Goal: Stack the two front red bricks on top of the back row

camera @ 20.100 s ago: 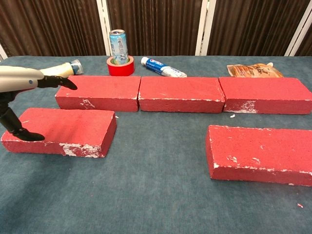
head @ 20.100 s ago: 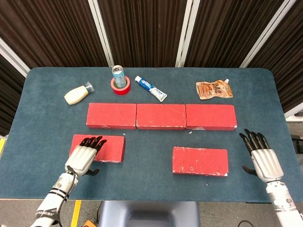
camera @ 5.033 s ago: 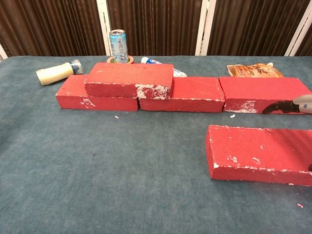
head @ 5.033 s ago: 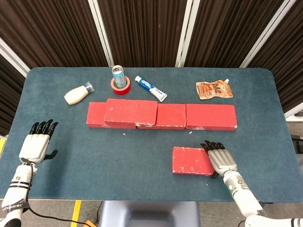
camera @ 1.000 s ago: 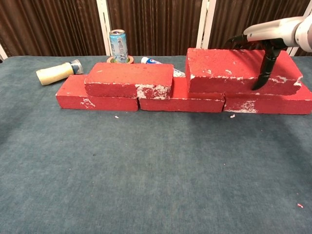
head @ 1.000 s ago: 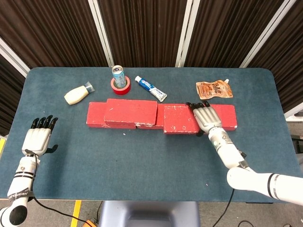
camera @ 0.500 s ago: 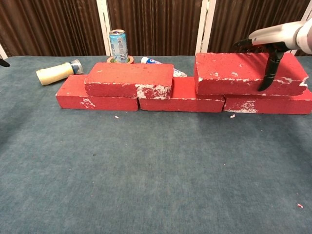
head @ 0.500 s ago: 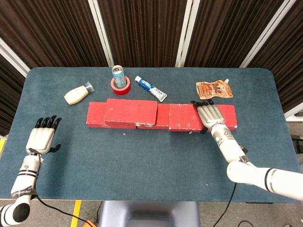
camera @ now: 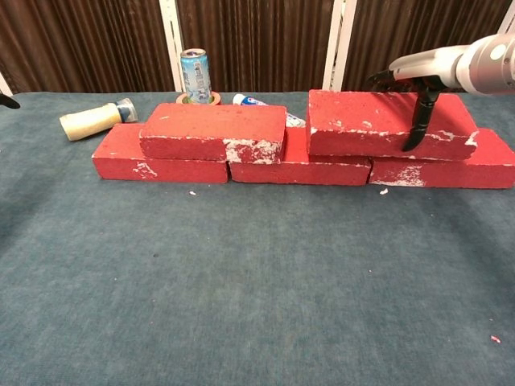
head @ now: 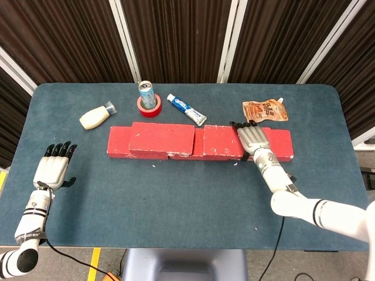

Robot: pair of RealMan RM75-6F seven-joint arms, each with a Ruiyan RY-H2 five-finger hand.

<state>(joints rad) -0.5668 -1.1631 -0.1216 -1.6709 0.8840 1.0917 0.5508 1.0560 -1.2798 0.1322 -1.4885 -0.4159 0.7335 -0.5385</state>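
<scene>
The blue-green felt-covered table [head: 176, 193] is seen bare across its whole front half, up to the near edge. Along the middle, a back row of three red bricks [camera: 299, 161] is laid end to end. One more chipped red brick is stacked on it, and another is held just above it: the left stacked brick [camera: 214, 131] is set across the joint of the left and middle bricks, and the right brick [camera: 378, 122] is held over the joint of the middle and right ones, a gap being left between the two. The right hand [head: 252, 139] is clasped on that right brick — fingers over its top, thumb down its front face. The left hand [head: 53, 170] is held flat near the table's left edge, fingers apart, nothing held. Behind the row are placed an orange foil pouch [head: 265, 110], a cream squeeze bottle [head: 96, 117], a white-and-blue toothpaste tube [head: 186, 109], and a drink can [head: 146, 94] standing inside a red tape roll [head: 150, 107].
</scene>
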